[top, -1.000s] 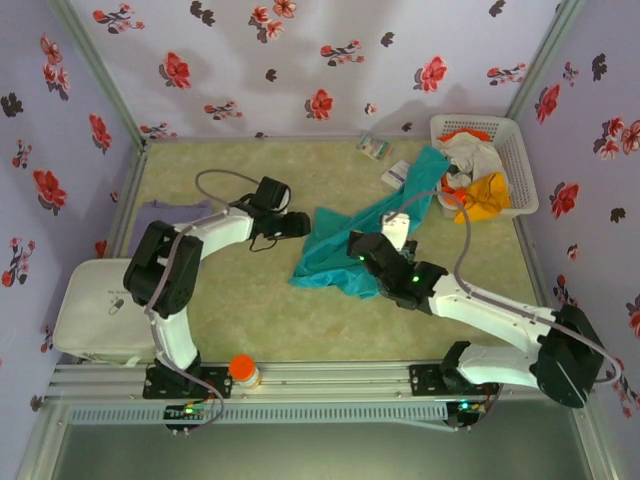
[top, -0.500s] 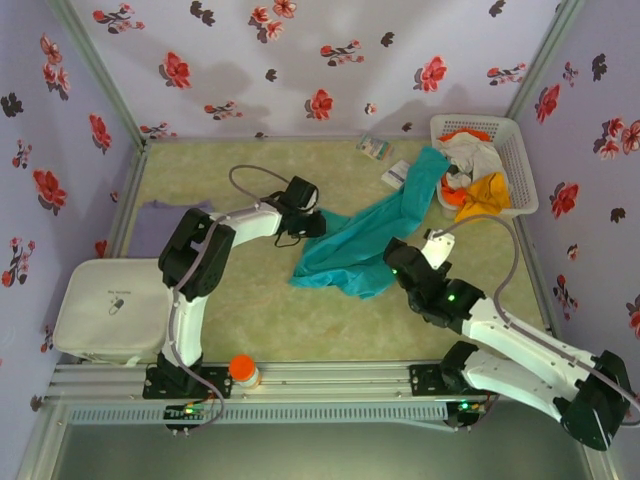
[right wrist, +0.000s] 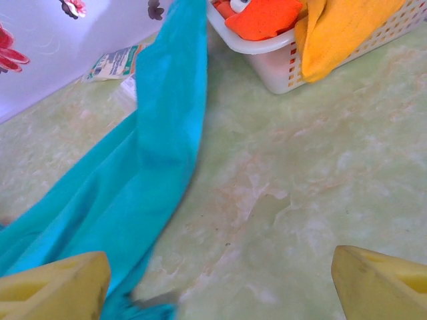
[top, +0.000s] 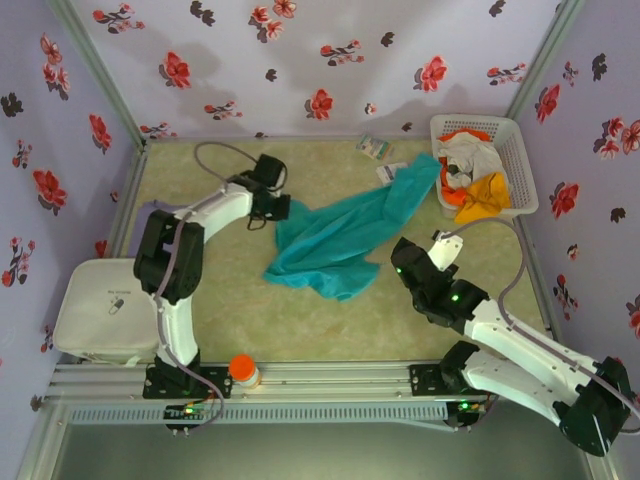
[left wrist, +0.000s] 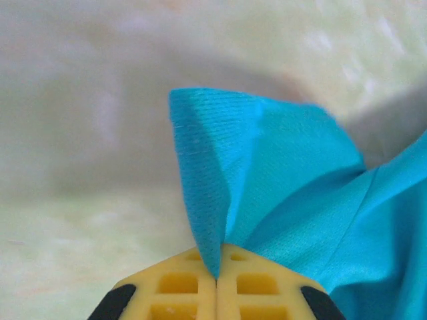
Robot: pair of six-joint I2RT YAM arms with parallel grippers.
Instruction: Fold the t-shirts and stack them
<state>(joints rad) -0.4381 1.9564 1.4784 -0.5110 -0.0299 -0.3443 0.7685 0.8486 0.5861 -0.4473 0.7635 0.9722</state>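
The large teal t-shirt [top: 335, 240] lies stretched across the table's middle, its far end reaching the basket. My left gripper [top: 281, 208] is shut on the shirt's left corner; in the left wrist view the yellow pads [left wrist: 180, 287] pinch a fold of teal cloth [left wrist: 267, 173]. My right gripper [top: 403, 262] stands open just right of the shirt, nothing between its fingers [right wrist: 53, 287]; the teal shirt [right wrist: 153, 167] runs along their left. Orange [top: 462, 196], white [top: 470, 152] and yellow-orange [top: 490, 190] garments lie in the basket. The pale purple shirt is partly hidden.
A white lattice basket [top: 520, 160] stands at the back right, also the basket [right wrist: 267, 60] in the right wrist view. Small packets [top: 375, 147] lie near the back wall. An orange-capped bottle [top: 243, 370] and a white pad [top: 100, 305] sit near the front left.
My left gripper has pulled the teal shirt's corner left and back, drawing the cloth out flatter. My right gripper drew back to the right.
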